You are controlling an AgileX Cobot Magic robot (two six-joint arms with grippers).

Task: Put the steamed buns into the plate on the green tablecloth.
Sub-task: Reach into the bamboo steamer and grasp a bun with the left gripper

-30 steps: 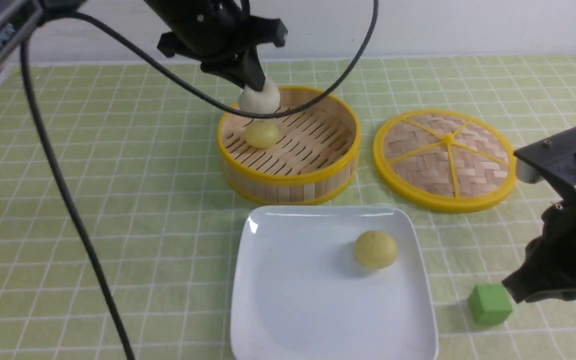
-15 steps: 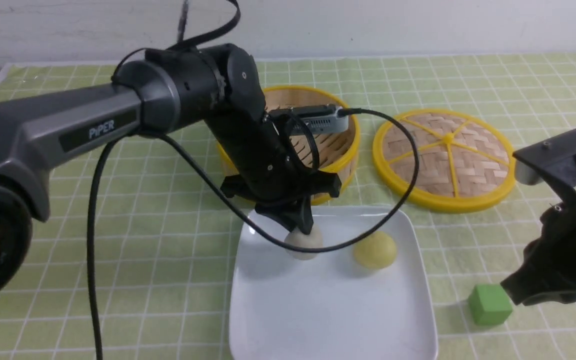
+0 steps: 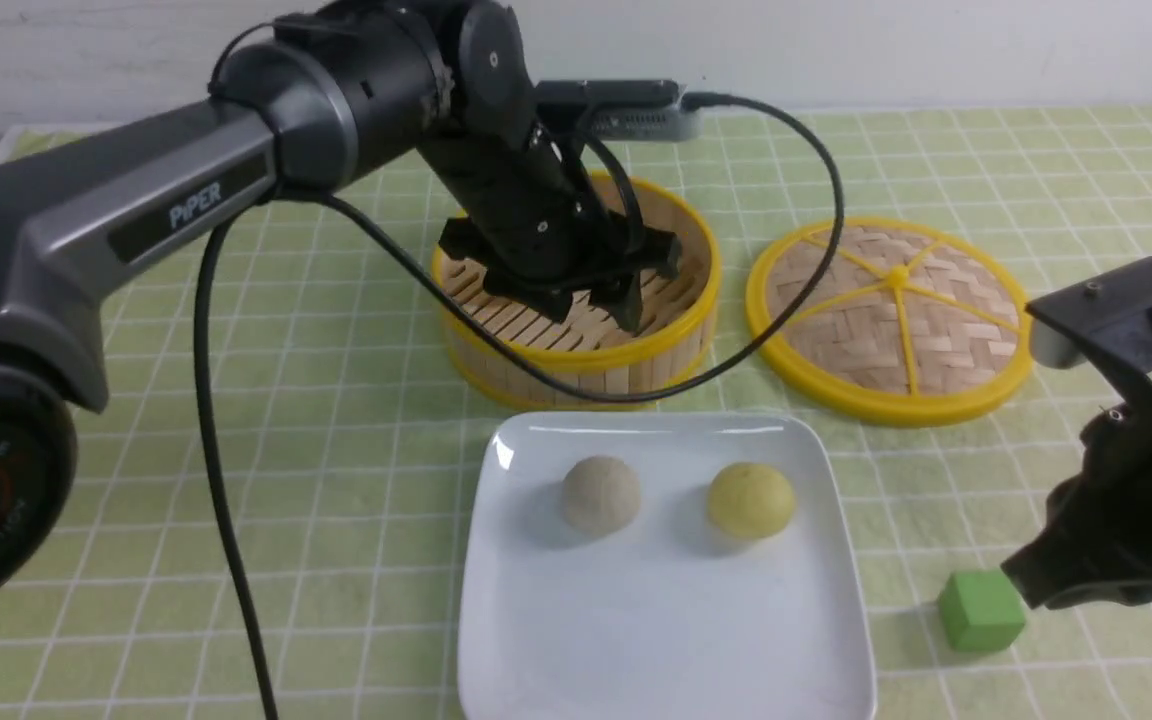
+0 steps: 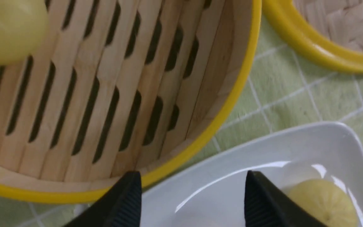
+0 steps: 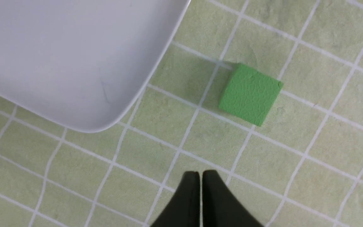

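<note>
The white plate (image 3: 656, 640) lies on the green tablecloth (image 3: 336, 480) and holds the greyish-white bun (image 3: 601, 493) and a pale yellow bun (image 3: 751, 499), side by side. The other yellow bun is hidden behind my left arm in the front view. It shows in the left wrist view (image 4: 8, 28), lying inside the steamer basket. My left gripper (image 3: 596, 310) is open and empty, above the basket's near side; its fingertips (image 4: 128, 195) frame the plate's far rim (image 4: 232, 176). My right gripper (image 5: 199, 176) is shut and empty, low over the cloth beside the plate's corner (image 5: 106, 119).
The round yellow-rimmed steamer basket (image 3: 576, 365) stands just behind the plate. Its woven lid (image 3: 886, 320) lies to the right of it. A green cube (image 3: 980, 609) sits on the cloth right of the plate, close to my right gripper (image 3: 1026, 585); it also shows in the right wrist view (image 5: 250, 94).
My left gripper carried the greyish-white bun from above the basket down to the plate, let it go there, and rose back over the basket, open. The right arm has not moved.
</note>
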